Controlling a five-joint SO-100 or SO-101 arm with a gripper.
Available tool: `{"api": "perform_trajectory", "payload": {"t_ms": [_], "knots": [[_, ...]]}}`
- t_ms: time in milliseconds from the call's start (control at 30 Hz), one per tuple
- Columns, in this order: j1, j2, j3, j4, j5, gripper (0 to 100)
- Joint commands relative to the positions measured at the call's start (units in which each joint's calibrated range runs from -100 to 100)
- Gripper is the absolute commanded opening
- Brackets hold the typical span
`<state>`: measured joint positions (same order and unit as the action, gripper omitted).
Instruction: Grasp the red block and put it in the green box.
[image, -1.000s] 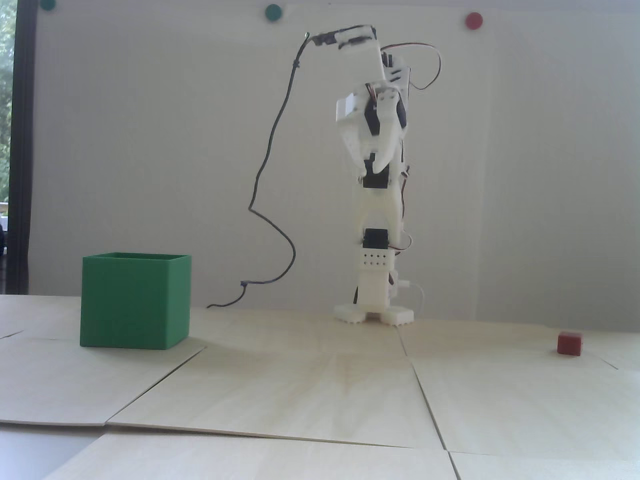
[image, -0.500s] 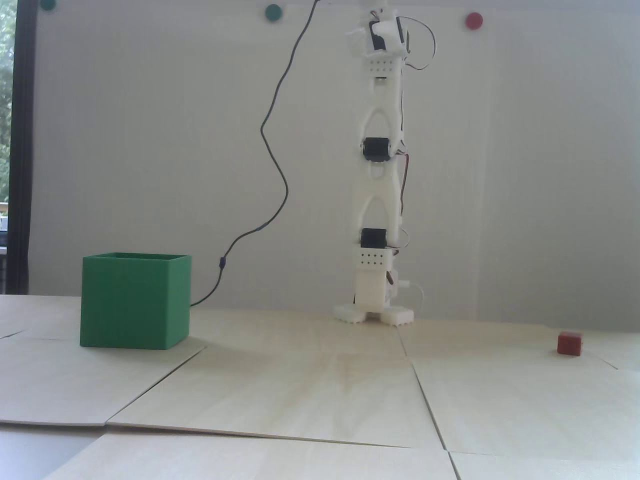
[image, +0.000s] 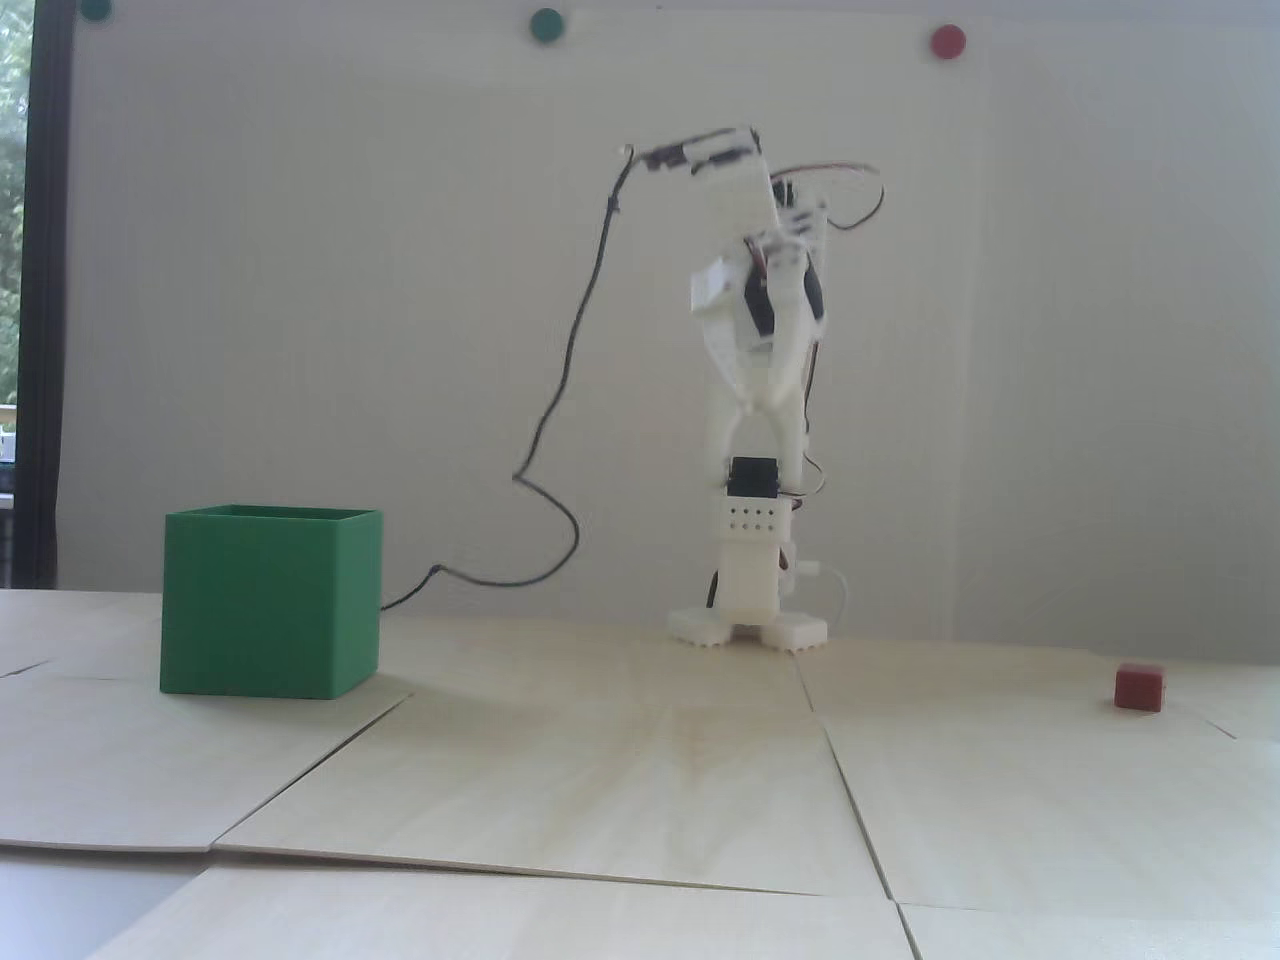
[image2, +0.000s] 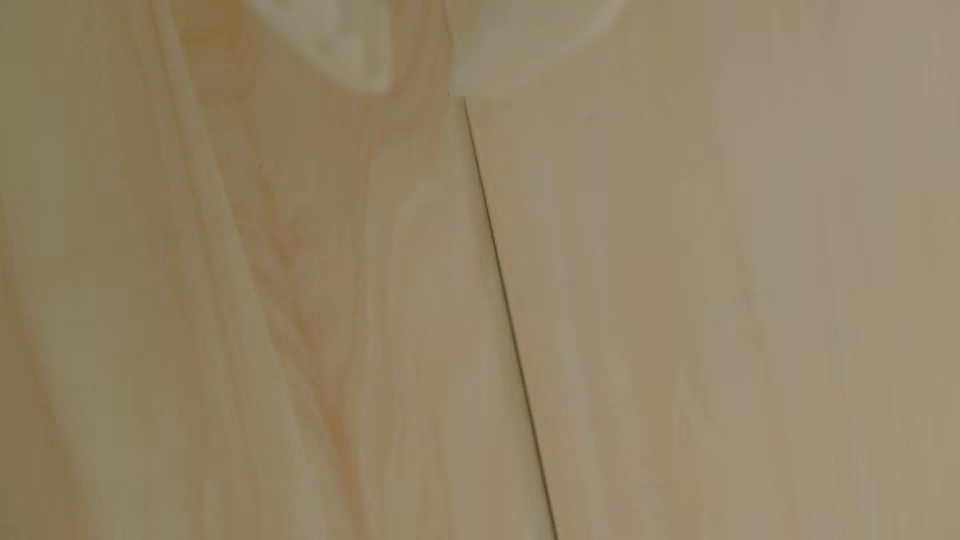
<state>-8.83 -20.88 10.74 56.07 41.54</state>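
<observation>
While the arm (image: 750, 330) stands folded above its white base (image: 748, 625), its upper links double back so that the gripper (image: 757, 408) hangs tips-down, directly over the base and high off the table (image: 620, 790). Seen from the fixed view, the two pale fingers converge almost to a point with nothing between them, so the jaws look nearly closed and empty. A dark cable (image: 570, 370) loops from the top of the arm down to the left of the base. In the wrist view, blurred fingertips (image2: 363, 57) sit at the top edge over bare wood and a thin seam (image2: 506, 311). Far right of the base, the red block (image: 1139, 687) rests on the table. Far left of it sits the green box (image: 270, 600), open side up.
</observation>
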Motion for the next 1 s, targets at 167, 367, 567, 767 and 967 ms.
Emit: {"api": "perform_trajectory", "payload": {"t_ms": [167, 367, 567, 767, 967], "knots": [[-1.8, -18.8, 63.1, -33.6, 0.0, 2], [-4.2, -19.0, 71.2, -33.6, -0.1, 2], [-6.3, -19.0, 74.6, -33.6, -0.2, 2], [-9.3, -19.0, 78.2, -33.6, -0.2, 2], [-9.5, -18.9, 78.3, -33.2, -0.2, 3]]}}
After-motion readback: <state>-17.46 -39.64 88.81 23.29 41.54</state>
